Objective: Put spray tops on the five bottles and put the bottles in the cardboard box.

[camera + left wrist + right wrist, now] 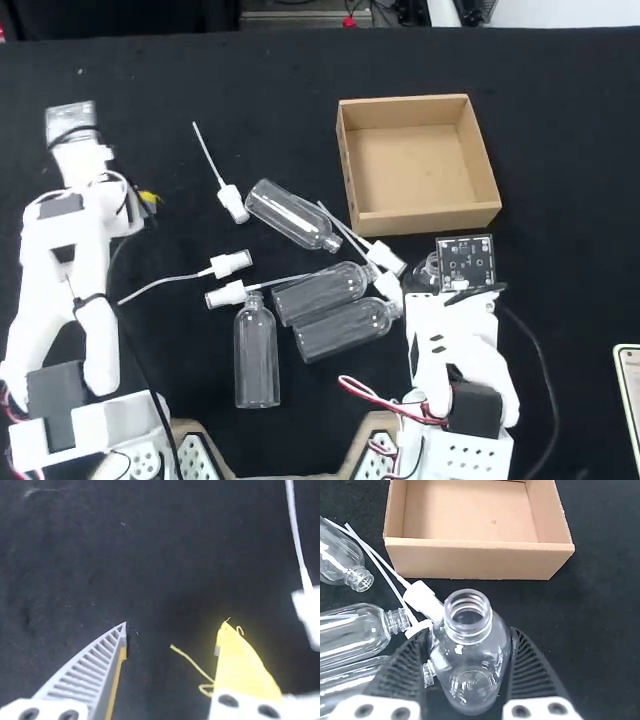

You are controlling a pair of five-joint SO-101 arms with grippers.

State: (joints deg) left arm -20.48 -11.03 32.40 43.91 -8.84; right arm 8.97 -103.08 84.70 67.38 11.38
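An uncapped bottle point(470, 655) is clamped in the right hand point(468, 632) near the cardboard box point(470, 557); the left hand point(174, 625) is held spread above the black surface point(75, 555).

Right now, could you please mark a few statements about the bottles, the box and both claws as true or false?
1. The right claw is shut on a bottle. True.
2. That bottle already carries its sprayer. False: its neck is open, and a spray top lies loose on the table.
3. The rest are already packed away. False: four bottles lie on the table beside the cardboard box.
4. The left claw is open above bare table. True.
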